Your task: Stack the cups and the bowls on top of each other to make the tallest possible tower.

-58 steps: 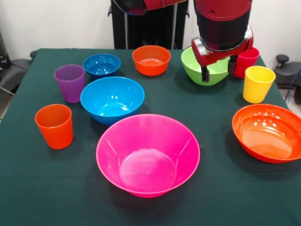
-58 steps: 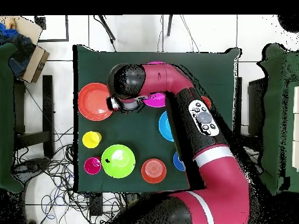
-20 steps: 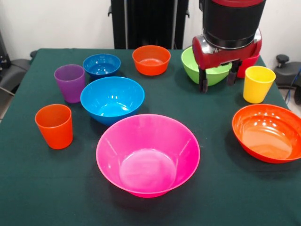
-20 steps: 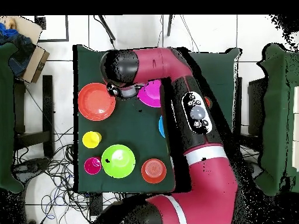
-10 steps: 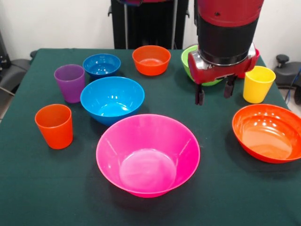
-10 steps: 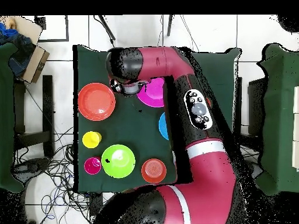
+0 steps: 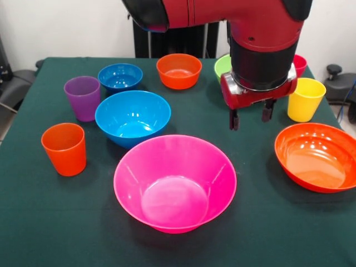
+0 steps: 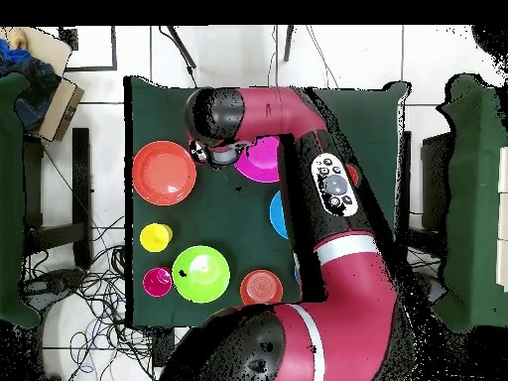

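Green tablecloth, open jaws beside pink bowl

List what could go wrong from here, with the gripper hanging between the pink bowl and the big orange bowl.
1. The gripper is open and empty over bare cloth between the large pink bowl and the large orange bowl; descending off-centre could clip a rim and push a bowl.
2. The yellow cup and green bowl sit close behind the arm; a swing could knock them.
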